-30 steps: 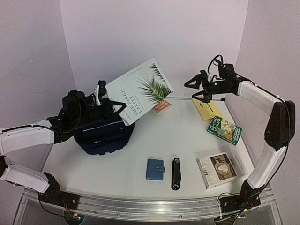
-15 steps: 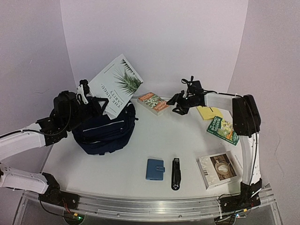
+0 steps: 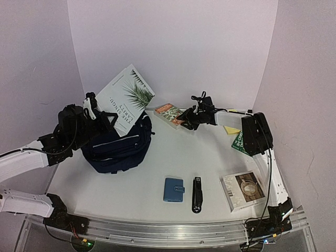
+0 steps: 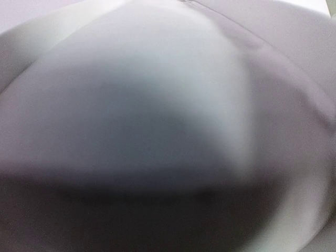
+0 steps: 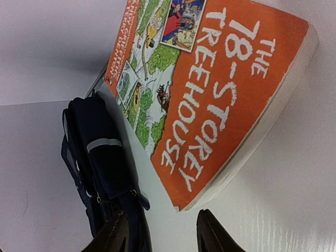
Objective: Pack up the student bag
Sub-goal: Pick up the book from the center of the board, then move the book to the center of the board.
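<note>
White book (image 3: 125,98): pinched by left gripper (image 3: 94,106), above student bag (image 3: 118,149), not inside.
Orange book (image 5: 226,100): unheld; right gripper (image 5: 163,231) parted.

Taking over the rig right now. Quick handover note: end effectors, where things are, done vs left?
Left end effector: shut on the white palm-leaf book, held tilted, with its lower corner at the top of the student bag.
Right end effector: open at a corner of the orange Treehouse book and not gripping it.
Done: nothing seen fully packed.
Left: stow the white book, then the orange book, yellow pad, green book, cup-cover book, blue wallet and black tool, all lying on the table.
</note>
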{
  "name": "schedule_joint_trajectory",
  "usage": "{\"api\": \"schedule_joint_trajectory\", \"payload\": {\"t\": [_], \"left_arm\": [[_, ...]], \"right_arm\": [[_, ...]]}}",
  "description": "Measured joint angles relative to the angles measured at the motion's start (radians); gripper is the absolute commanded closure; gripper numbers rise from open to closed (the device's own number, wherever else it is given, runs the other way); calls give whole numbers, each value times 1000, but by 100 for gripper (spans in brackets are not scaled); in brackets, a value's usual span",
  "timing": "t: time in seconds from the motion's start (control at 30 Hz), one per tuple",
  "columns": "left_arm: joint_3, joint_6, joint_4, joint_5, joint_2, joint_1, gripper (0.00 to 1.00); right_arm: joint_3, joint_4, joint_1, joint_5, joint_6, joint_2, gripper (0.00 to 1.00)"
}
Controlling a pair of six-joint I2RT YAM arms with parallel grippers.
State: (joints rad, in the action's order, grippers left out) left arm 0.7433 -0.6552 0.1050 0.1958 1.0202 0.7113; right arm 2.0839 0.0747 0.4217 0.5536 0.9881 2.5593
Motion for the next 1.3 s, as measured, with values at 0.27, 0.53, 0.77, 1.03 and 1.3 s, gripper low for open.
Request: {"api": "schedule_joint_trajectory", "payload": {"t": [0.27,0.53,0.77,1.03,1.3], "left_arm": [[-2,0,-4,10,-15,0,100],[-4,4,-10,11,-15,0,100],[-4,10,-19,15,-15,0,100],[-4,13,-43,17,-18,0,100],[-13,12,-54,18,-37,0,100]], "right_arm": [[75,-12,8,-14,-163,35,52],[31,67,40,-122,-678,-8,27],[-9,126,77,-159,-1081,-61,24],[56,173,89,-216,-1291,-38,35],[143,174,90,-299,-1362,47,43]]}}
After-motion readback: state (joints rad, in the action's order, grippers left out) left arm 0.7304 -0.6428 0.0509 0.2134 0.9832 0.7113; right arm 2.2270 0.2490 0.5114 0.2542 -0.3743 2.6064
